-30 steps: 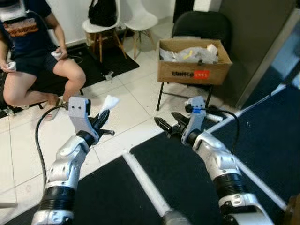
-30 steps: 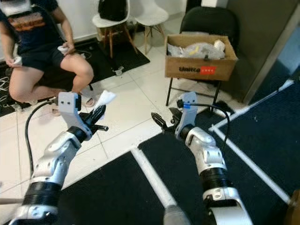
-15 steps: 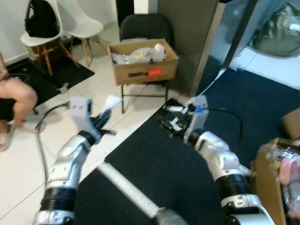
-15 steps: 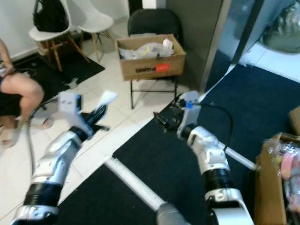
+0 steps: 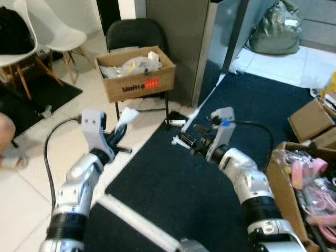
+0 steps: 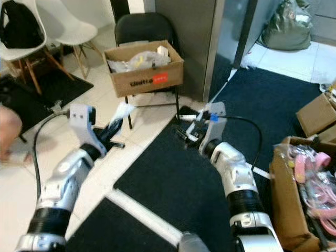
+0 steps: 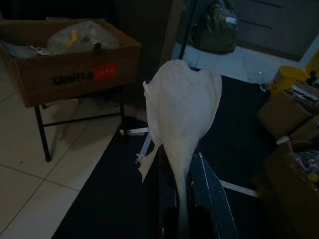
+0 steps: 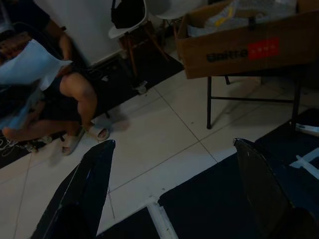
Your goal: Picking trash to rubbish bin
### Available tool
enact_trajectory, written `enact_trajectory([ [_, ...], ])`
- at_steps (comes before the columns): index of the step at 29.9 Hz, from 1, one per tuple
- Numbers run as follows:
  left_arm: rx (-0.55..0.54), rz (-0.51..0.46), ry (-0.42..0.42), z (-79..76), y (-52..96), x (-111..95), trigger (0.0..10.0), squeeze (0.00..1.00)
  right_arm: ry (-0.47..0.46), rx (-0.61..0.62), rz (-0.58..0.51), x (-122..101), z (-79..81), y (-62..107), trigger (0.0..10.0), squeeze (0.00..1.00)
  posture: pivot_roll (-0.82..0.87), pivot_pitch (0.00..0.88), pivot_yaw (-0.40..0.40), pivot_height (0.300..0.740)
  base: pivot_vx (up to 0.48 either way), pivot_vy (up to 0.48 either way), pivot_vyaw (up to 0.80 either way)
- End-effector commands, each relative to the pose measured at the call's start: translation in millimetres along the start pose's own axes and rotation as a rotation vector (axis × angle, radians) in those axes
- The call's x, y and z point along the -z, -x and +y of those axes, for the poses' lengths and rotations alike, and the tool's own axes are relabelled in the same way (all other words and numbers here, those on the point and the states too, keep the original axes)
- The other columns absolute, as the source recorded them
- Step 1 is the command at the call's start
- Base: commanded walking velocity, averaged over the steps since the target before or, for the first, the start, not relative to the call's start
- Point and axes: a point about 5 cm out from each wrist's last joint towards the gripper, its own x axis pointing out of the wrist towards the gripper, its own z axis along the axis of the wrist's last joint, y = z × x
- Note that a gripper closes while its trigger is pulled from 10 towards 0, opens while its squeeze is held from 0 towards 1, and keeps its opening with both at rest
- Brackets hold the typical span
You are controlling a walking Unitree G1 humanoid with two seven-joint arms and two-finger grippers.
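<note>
Left gripper (image 5: 122,129): clamped on crumpled white paper tissue (image 7: 183,107).
Right gripper (image 8: 172,186): fingers spread, holding nothing.
Brown cardboard box (image 5: 137,79): on black chair (image 5: 136,37).

White tiled floor (image 5: 31,194), black mats (image 5: 173,194)

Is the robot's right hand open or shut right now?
Open. In the right wrist view the right hand has its two black fingers spread far apart, with bare floor between them and nothing held.

A lived-in home room: white tiled floor (image 5: 31,199), dark blue carpet mats (image 5: 173,184), white moulded chairs (image 5: 65,39), brown cardboard boxes (image 5: 137,79).
</note>
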Motion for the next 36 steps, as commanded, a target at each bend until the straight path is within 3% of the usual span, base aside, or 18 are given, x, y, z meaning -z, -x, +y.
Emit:
enact_trajectory([
  [1, -0.001, 0.007, -0.025, 2.4, -0.2, -2.6, 10.0, 0.00, -0.002, 0.005, -0.014, -4.4, -1.7, 1.3, 10.0, 0.00, -0.11, 0.000, 0.055, 0.740, 0.480, 0.000, 0.00],
  [19, 0.002, 0.018, -0.034, 2.5, -1.3, -0.6, 10.0, 0.00, 0.020, 0.012, -0.001, -3.6, -2.1, 1.2, 10.0, 0.00, -0.11, 0.000, 0.057, 0.740, 0.480, 0.000, 0.00],
  [36, -0.005, 0.014, -0.034, 2.2, -2.8, 0.1, 10.0, 0.00, 0.022, 0.014, 0.008, -2.7, -3.1, 0.8, 10.0, 0.00, -0.11, 0.000, 0.050, 0.740, 0.480, 0.000, -0.69],
])
